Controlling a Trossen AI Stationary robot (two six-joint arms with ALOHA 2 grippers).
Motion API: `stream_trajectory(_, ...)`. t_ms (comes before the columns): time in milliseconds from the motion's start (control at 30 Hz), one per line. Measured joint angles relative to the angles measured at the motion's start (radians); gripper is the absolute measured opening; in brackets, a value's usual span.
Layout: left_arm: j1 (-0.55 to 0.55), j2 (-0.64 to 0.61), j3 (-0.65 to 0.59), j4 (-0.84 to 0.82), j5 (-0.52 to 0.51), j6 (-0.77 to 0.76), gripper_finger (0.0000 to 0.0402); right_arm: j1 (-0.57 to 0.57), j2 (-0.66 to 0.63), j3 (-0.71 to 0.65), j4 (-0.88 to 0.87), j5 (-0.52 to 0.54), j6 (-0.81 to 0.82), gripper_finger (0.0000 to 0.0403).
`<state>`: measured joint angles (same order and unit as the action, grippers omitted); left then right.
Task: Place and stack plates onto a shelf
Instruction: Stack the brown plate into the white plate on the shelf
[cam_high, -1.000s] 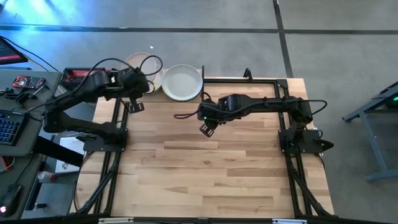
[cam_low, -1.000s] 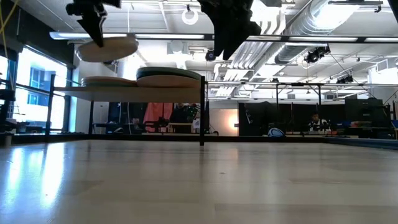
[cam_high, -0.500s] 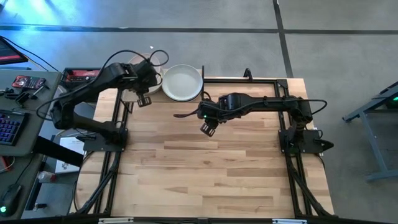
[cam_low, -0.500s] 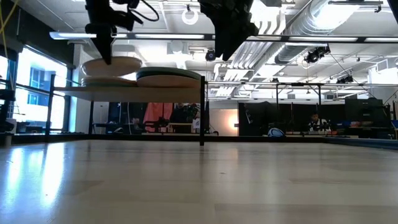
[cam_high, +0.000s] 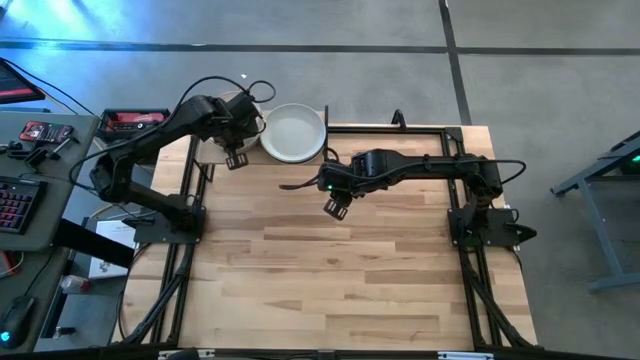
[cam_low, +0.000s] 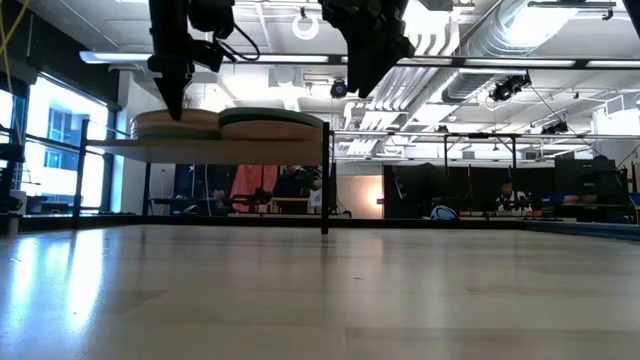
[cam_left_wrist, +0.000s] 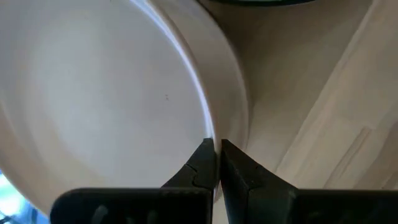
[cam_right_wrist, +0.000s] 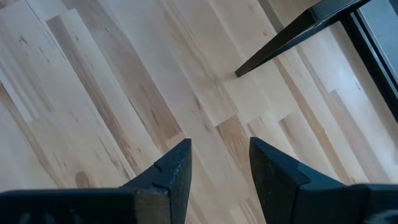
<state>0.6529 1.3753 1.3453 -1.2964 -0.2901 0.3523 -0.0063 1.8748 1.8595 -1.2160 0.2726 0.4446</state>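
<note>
A pale cream plate (cam_left_wrist: 99, 93) is in my left gripper (cam_left_wrist: 216, 149), which is shut on it over the left end of the shelf (cam_low: 225, 147). In the low view this plate (cam_low: 178, 118) lies level at the top of the left stack, beside the right stack (cam_low: 272, 122). From above, a pale grey-green plate (cam_high: 293, 132) tops the right stack, and my left arm hides most of the left one. My right gripper (cam_high: 335, 207) hangs open above the bare tabletop, near the shelf's right leg (cam_right_wrist: 292, 34). My left gripper pinches the plate's rim (cam_left_wrist: 210, 132) between its two fingers, one finger over the inner side and one outside. The fingers slant steeply down from above, at the plate's near edge. The plate sits level atop the left stack; whether it rests fully there, I cannot tell.
The butcher-block tabletop (cam_high: 330, 280) is open in front of the shelf. Black frame rails (cam_high: 440, 130) run along the table's edges. A side desk with a keyboard and gear (cam_high: 20, 200) stands off the left edge.
My left gripper has carried the pale plate mostly downward, from just above the left stack to the top of it. The plate has stayed level.
</note>
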Motion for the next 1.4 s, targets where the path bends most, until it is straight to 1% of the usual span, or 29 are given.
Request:
stream_trajectory(200, 0.009, 0.019, 0.000, 0.000, 0.048, 0.000, 0.0001, 0.000, 0.000, 0.000, 0.000, 0.000, -0.008, 0.0138)
stream_trajectory(533, 0.008, 0.038, 0.000, 0.001, 0.042, -0.002, 0.0003, 0.000, 0.000, 0.000, 0.000, -0.006, -0.020, 0.0138)
stream_trajectory(767, 0.008, 0.038, 0.000, 0.001, 0.040, -0.010, 0.0028, 0.000, 0.000, 0.000, 0.000, -0.014, -0.020, 0.0138)
stream_trajectory(1000, 0.008, 0.038, 0.000, 0.002, 0.037, -0.039, 0.0069, 0.000, 0.000, 0.000, -0.006, -0.014, -0.020, 0.0138)
stream_trajectory(1133, 0.008, 0.038, 0.000, 0.000, 0.017, -0.099, 0.0088, 0.000, 0.000, 0.000, -0.018, -0.014, -0.020, 0.0138)
stream_trajectory(1233, 0.008, 0.034, 0.000, -0.028, 0.011, -0.129, 0.0096, 0.000, 0.000, 0.000, -0.021, -0.014, -0.020, 0.0138)
stream_trajectory(1400, 0.008, 0.034, 0.000, -0.101, 0.019, -0.142, 0.0095, 0.000, 0.000, 0.000, -0.021, -0.014, -0.027, 0.0138)
